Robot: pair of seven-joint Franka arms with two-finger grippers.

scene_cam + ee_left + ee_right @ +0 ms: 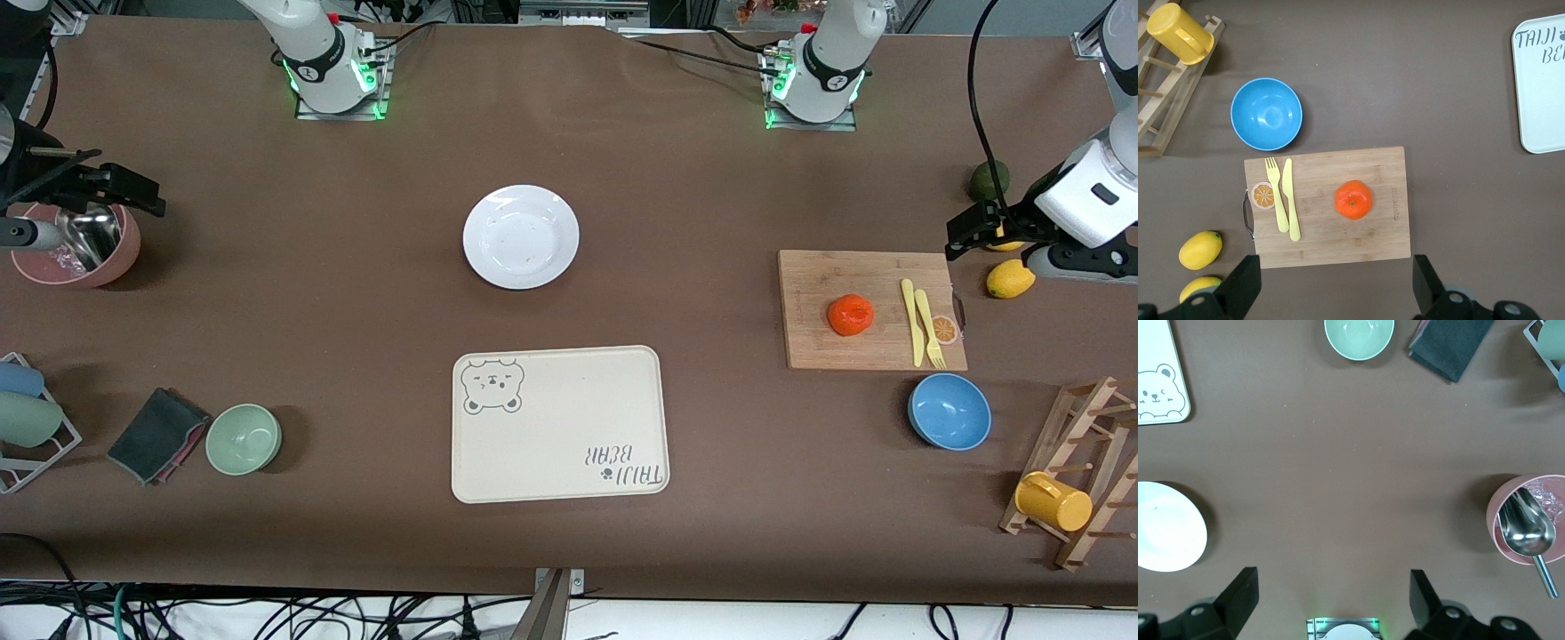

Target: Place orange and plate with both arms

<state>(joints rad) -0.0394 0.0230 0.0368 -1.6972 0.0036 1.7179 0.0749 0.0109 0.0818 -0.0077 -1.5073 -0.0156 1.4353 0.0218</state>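
Note:
The orange [850, 315] sits on a wooden cutting board [818, 276] toward the left arm's end of the table. In the left wrist view the orange [1353, 199] lies on the board, apart from my left gripper [1336, 290]. That left gripper [965, 233] hangs open and empty over the table beside the board. The white plate [520, 236] rests mid-table, farther from the front camera than the cream bear tray [558, 424]. My right gripper [133, 191] hangs open and empty over bare table, with a pink bowl off to one side. The plate [1165, 527] shows at the edge of the right wrist view, away from the right gripper [1333, 600].
A yellow knife and fork [920, 322] lie on the board. Two lemons [1010, 278], a dark green fruit [989, 180], a blue bowl [949, 411] and a wooden rack with a yellow mug [1053, 500] stand nearby. The pink bowl [124, 253] holds a scoop; a green bowl [244, 438] sits beside a dark cloth [158, 435].

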